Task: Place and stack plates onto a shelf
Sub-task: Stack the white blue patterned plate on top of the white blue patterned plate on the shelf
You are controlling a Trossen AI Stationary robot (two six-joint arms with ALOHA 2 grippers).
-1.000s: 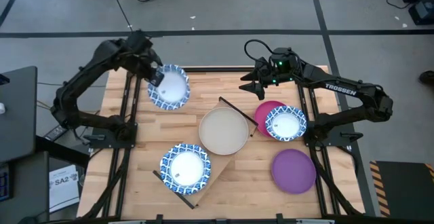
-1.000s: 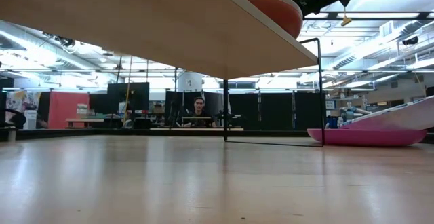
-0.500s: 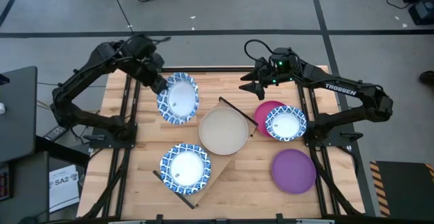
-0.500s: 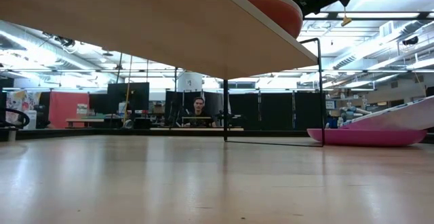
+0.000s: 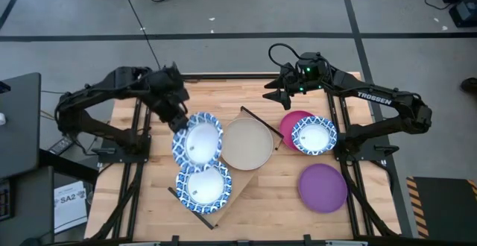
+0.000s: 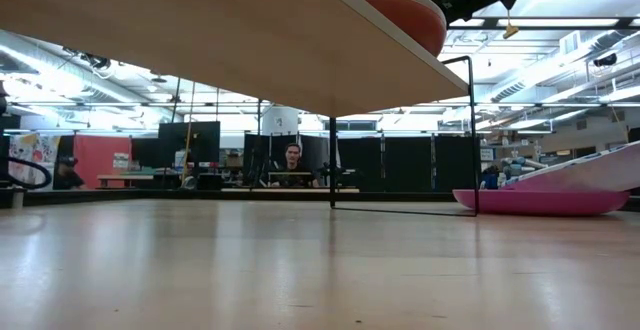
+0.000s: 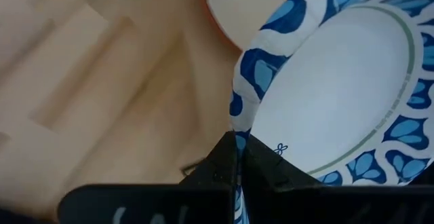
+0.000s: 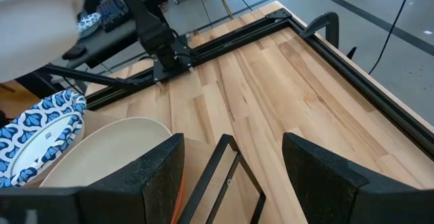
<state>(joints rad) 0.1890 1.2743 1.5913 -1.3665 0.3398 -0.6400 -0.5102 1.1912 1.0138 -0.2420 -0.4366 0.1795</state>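
My left gripper is shut on a white plate with a blue patterned rim. It holds the plate over the shelf, between the beige plate and a second blue-rimmed plate that lies flat on the board. The low view shows the beige plate's orange underside on the shelf top. My right gripper hangs open above the table's far part, touching nothing. A third blue-rimmed plate rests tilted on the magenta plate. The purple plate lies flat on the table. My left gripper pinches the blue-rimmed plate's rim between its two fingers, at the plate's far-left edge. The fingers come slanting down from the table's far left. The plate is lifted clear and tilted, reaching away from the fingers above the shelf.
The shelf's thin black rods stand at its ends and show close in the right wrist view. Black frame rails run along the table's left and right sides. Bare wood lies along the table's far edge. People sit in the room behind.
My left gripper has carried the blue-rimmed plate from the table's far left corner toward the near side and the right, up over the shelf. The plate now overlaps the blue-rimmed plate lying on the board. My right arm has kept still.
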